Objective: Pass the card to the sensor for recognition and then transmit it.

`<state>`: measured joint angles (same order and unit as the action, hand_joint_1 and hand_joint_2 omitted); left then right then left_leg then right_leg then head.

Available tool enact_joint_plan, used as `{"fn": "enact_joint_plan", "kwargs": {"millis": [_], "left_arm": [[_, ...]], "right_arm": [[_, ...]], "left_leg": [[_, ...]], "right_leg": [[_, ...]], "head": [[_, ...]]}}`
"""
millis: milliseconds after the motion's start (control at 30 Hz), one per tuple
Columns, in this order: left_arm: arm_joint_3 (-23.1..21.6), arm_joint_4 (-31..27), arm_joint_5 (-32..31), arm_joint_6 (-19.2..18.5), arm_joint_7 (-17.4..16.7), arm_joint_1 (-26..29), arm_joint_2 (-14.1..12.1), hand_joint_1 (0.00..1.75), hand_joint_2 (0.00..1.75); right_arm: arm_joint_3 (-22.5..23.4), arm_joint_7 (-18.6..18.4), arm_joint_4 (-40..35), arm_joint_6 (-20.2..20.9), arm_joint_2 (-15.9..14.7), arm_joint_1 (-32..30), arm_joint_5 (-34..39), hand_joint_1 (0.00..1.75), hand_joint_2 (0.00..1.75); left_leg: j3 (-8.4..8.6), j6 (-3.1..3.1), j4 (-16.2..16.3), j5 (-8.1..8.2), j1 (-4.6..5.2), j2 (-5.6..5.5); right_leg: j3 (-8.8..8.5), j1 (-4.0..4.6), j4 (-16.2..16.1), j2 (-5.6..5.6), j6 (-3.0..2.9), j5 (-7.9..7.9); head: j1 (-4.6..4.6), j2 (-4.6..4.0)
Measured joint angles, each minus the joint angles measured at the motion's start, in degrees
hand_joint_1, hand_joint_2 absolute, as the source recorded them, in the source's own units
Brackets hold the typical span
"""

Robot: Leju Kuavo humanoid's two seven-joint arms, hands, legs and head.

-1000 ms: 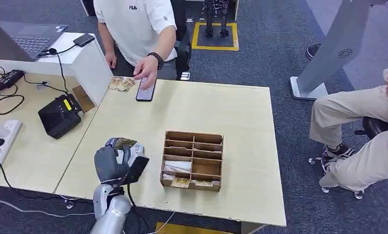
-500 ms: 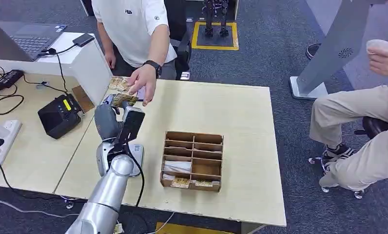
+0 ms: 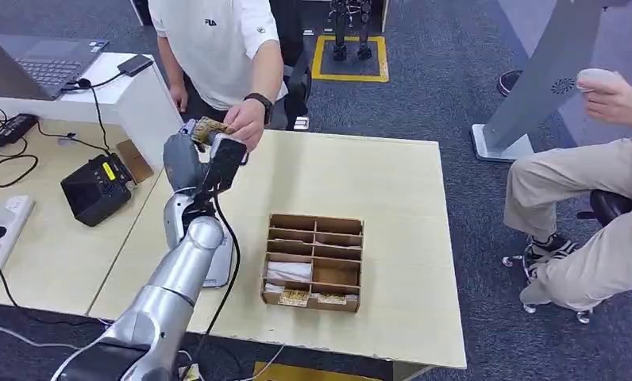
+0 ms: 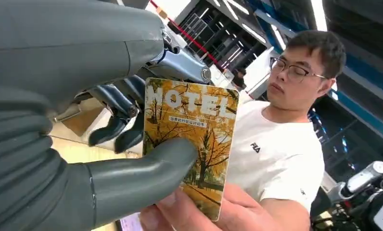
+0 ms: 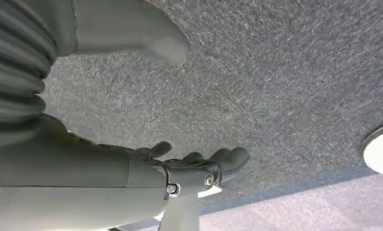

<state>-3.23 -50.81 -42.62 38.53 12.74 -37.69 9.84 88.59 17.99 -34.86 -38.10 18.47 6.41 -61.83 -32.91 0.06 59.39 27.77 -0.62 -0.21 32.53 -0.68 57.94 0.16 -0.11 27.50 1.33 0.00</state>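
Observation:
My left hand is raised over the far left of the table and pinches a yellow "MOTEL" card between thumb and fingers. A person in a white shirt sits behind the table, and their hand touches the card's free end. A flat white reader pad lies on the table beside my forearm. Over grey carpet, my right hand hangs with its fingers apart and nothing in it.
A wooden compartment box with a few cards sits mid-table. A black device, cables and a laptop occupy the left desk behind a white divider. A seated person's legs are at the right.
My left hand rose from the reader pad near the table's front and carried the card to the far edge. The person's hand left the phone and met the card.

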Motion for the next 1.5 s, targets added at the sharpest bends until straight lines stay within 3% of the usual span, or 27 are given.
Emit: {"fn": "enact_joint_plan", "kwargs": {"millis": [267, 500, 600, 800, 1067, 1267, 1500], "left_arm": [[-1.2, 5.2, -0.2, 0.0, -0.7, -2.0, -0.6, 0.00, 1.75], [-1.7, 6.2, 0.6, 0.7, 1.0, -1.9, -0.7, 0.00, 1.75], [-2.1, 5.2, 2.2, 0.9, 3.5, -0.6, -1.2, 0.00, 1.75], [-2.8, -3.0, 6.8, -0.6, 6.4, 5.6, -2.6, 0.00, 1.75], [-6.1, -22.5, 19.0, -11.3, 14.9, 20.6, -4.5, 0.00, 1.75], [-12.7, -34.1, 18.4, -19.0, 19.2, 30.7, -6.9, 0.00, 1.75], [-19.3, -38.9, 15.7, -25.4, 21.2, 33.9, -9.7, 0.00, 1.75]], "right_arm": [[0.0, 0.0, 0.5, 0.0, -0.1, 0.3, -0.5, 0.00, 1.75], [0.0, -0.1, 0.5, 0.0, -0.2, 0.3, -0.2, 0.00, 1.75], [0.0, -0.3, 0.5, 0.0, -0.2, 0.3, 0.8, 0.00, 1.75], [0.0, -1.4, 0.2, 0.0, -0.2, 0.3, 1.8, 0.00, 1.75], [0.0, -2.6, -1.7, 0.0, 0.0, 0.0, 5.7, 0.00, 1.75], [0.0, -4.6, -3.8, 0.0, 0.1, -0.9, 8.3, 0.00, 1.75], [0.0, -6.5, -6.3, 0.0, 0.3, -2.0, 8.5, 0.00, 1.75]], "left_leg": [[-0.01, -0.01, 0.0, 0.00, 0.00, 0.00], [-0.04, -0.01, 0.0, 0.00, 0.00, 0.00], [-0.03, -0.01, 0.0, 0.00, 0.00, 0.01], [-0.06, -0.01, 0.0, 0.01, -0.01, 0.02], [-0.07, 0.04, 0.0, 0.10, 0.02, 0.14], [-0.10, 0.08, 0.0, 0.16, 0.03, 0.14], [-0.09, 0.08, 0.0, 0.15, 0.03, 0.13]], "right_leg": [[0.02, 0.00, 0.0, 0.02, 0.00, 0.00], [0.02, 0.00, 0.0, 0.02, 0.00, 0.00], [0.02, 0.00, 0.0, 0.03, 0.00, 0.00], [0.06, 0.00, 0.0, 0.04, 0.00, 0.02], [0.12, 0.00, 0.0, 0.18, 0.01, 0.05], [0.14, -0.01, 0.0, 0.16, 0.06, 0.09], [0.13, -0.01, 0.0, 0.13, 0.06, 0.08]], "head": [[0.02, 0.00], [0.02, 0.00], [0.02, 0.00], [0.02, 0.00], [0.02, 0.00], [0.02, 0.00], [0.02, 0.00]]}}
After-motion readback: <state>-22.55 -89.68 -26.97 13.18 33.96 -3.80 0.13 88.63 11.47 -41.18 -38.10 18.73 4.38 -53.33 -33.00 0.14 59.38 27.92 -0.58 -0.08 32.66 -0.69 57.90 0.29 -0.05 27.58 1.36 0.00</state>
